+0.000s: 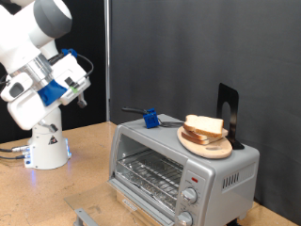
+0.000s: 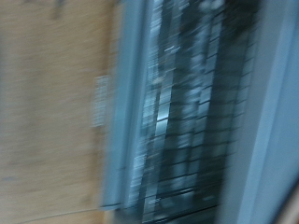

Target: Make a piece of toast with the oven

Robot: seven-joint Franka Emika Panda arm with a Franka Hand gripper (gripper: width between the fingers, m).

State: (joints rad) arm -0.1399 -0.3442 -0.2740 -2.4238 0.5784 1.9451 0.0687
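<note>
The oven (image 1: pixel 183 169) is a silver-grey box at the exterior view's lower right, with two round knobs (image 1: pixel 188 200) and a red light on its front. Its wire rack (image 1: pixel 150 174) shows through the front, and the blurred wrist view shows the rack (image 2: pixel 192 112) close up beside the wooden table (image 2: pixel 47 112). Pale bread slices (image 1: pixel 205 126) lie on a wooden plate (image 1: pixel 202 145) on top of the oven. A piece of toast on its own is out of view. A small grey part (image 1: pixel 85 217) at the exterior view's bottom edge is part of the oven's open door; no fingers show in the wrist view.
The white arm (image 1: pixel 38 56) rises from its base (image 1: pixel 47 146) at the exterior view's left. A blue object with a dark handle (image 1: pixel 149 118) and a black upright stand (image 1: pixel 228 108) also sit on the oven. A black curtain hangs behind.
</note>
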